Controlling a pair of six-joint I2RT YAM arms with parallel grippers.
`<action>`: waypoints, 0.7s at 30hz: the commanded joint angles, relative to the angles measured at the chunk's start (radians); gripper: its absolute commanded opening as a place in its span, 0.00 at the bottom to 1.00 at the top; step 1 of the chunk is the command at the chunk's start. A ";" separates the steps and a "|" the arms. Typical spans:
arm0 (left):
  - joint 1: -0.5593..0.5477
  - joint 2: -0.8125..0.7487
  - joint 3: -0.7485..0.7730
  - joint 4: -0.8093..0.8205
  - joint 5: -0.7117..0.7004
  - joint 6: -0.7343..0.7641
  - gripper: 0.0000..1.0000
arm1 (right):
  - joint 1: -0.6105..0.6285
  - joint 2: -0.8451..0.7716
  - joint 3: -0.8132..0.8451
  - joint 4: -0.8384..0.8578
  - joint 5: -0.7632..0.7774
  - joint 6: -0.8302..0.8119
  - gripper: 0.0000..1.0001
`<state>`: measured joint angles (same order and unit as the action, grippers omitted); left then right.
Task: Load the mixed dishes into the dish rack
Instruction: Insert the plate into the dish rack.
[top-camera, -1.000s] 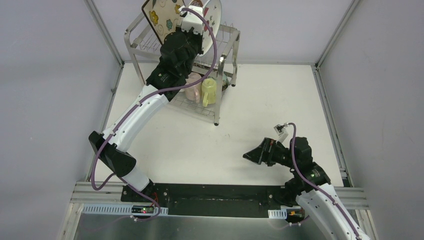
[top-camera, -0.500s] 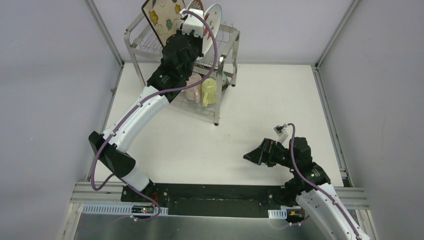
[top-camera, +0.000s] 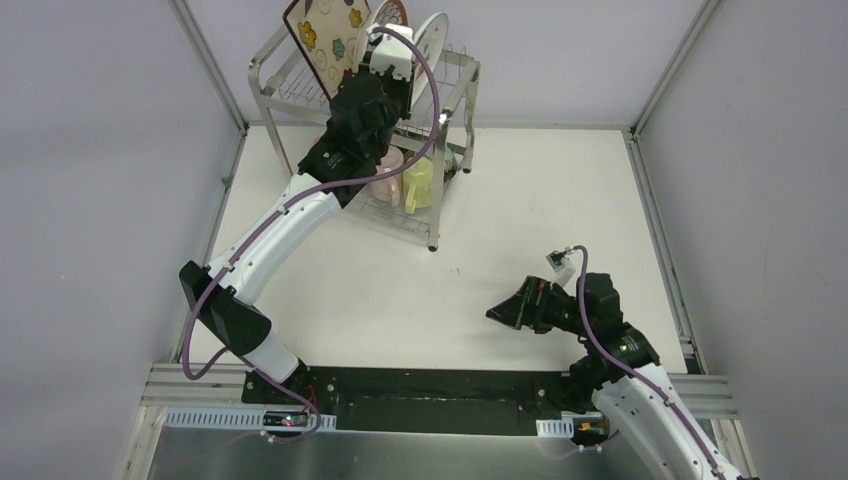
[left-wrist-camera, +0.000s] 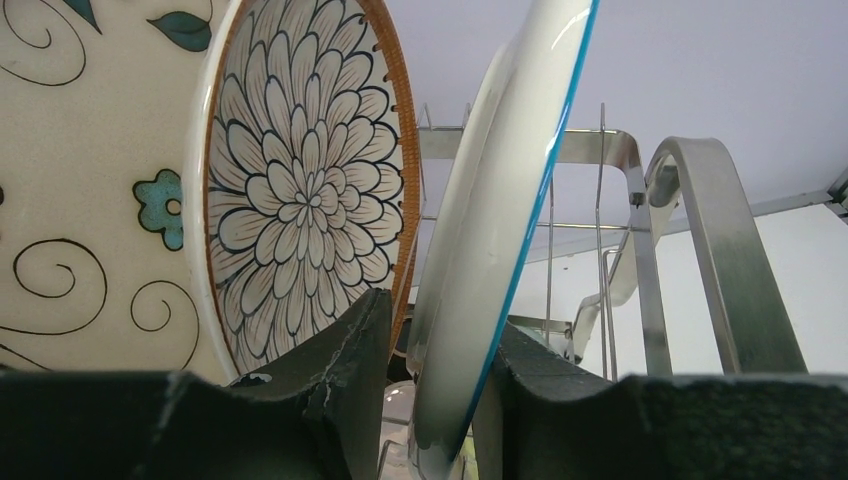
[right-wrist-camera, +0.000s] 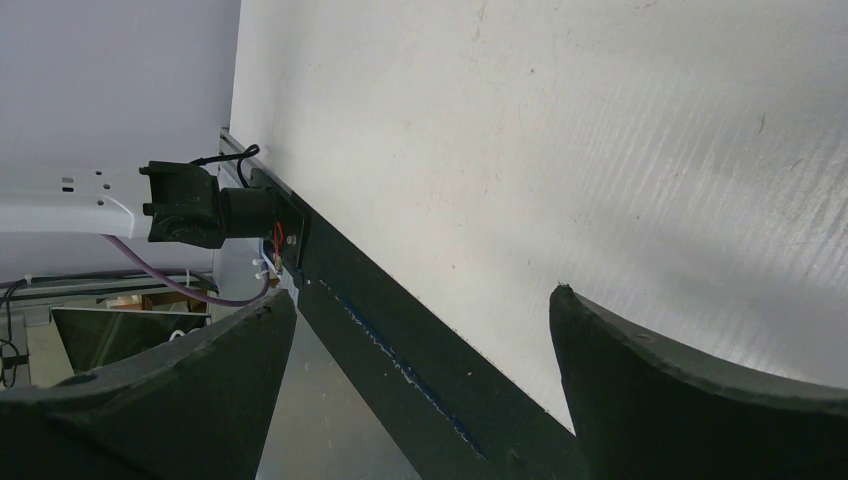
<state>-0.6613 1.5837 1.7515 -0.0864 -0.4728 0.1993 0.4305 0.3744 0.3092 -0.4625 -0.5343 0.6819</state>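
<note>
The left claw (left-wrist-camera: 440, 320) straddles the white plate (left-wrist-camera: 500, 200), its jaws parted, with a thin gap showing at one finger. The plate stands on edge in the top tier of the rack (left-wrist-camera: 720, 250), rim up and leaning slightly. Its back is turned toward the petal plate (left-wrist-camera: 300, 190) just beside it, and the square plate (left-wrist-camera: 80, 200) stands beyond. The right claw (right-wrist-camera: 422, 293) hangs wide open over the table (right-wrist-camera: 600, 120), well apart.

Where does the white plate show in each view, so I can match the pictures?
Top external: white plate at top centre, upright on the dish rack's upper tier.
Left wrist: the plate fills the centre, edge-on, blue rim showing.
Right wrist: not in it.
Shared landmark: square floral plate, to its left in both.
</note>
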 joint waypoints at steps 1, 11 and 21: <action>0.000 -0.009 0.044 0.037 -0.054 0.026 0.34 | -0.002 0.007 0.044 0.030 0.011 -0.005 1.00; 0.013 0.027 0.122 -0.016 -0.086 0.003 0.47 | -0.002 0.010 0.045 0.028 0.012 -0.007 1.00; 0.052 0.029 0.150 -0.055 -0.104 -0.027 0.50 | -0.002 0.009 0.045 0.027 0.014 -0.007 1.00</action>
<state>-0.6415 1.6196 1.8503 -0.1505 -0.5278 0.1974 0.4305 0.3820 0.3096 -0.4614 -0.5339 0.6819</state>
